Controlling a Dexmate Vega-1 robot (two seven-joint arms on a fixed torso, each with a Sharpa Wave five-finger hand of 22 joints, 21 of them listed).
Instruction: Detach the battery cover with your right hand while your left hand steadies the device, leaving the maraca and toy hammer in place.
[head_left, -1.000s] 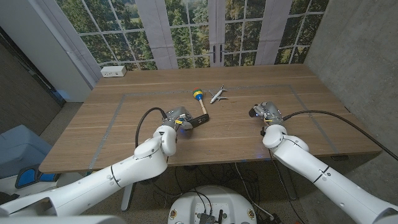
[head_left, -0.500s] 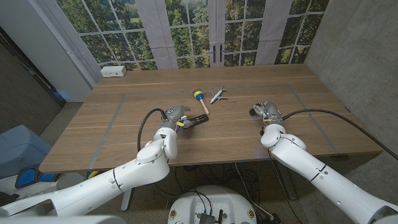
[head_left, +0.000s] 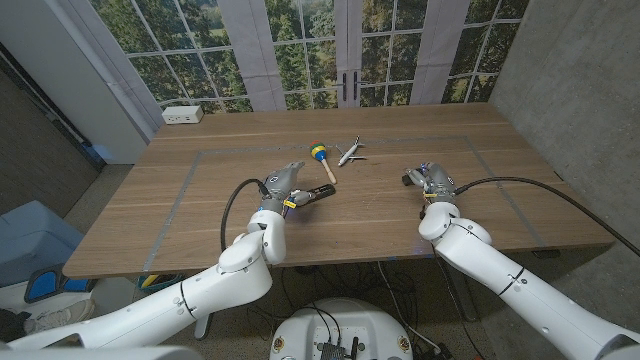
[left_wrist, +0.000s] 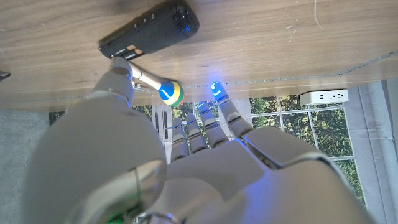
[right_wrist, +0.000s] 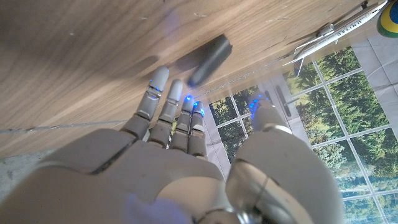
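The wooden worktop (head_left: 200, 215) carries everything here, with a white power strip (head_left: 183, 115) at its far left corner by the windows. The left hand (head_left: 280, 185) stands near the middle of the worktop, just beside the dark device (head_left: 316, 194); its wrist view shows the fingers (left_wrist: 205, 127) stretched out and apart, holding nothing, with the device (left_wrist: 151, 30) lying on the wood beyond the thumb, apart from it. The right hand (head_left: 428, 181) is well apart from the device, over on the robot's right side of the worktop; in its wrist view the fingers (right_wrist: 168, 102) are spread and extended, gripping nothing, and a dark blurred oblong (right_wrist: 209, 59), separate from the device, lies beyond them. The device is black and long, lying flat, its near end toward the left hand. Just behind it, touching or nearly so, lies the maraca (head_left: 321, 158) with a blue and yellow head and a pale handle. Just beside that, to the robot's right, sits a small white toy aeroplane (head_left: 349, 152), also seen in the right wrist view (right_wrist: 333, 31).
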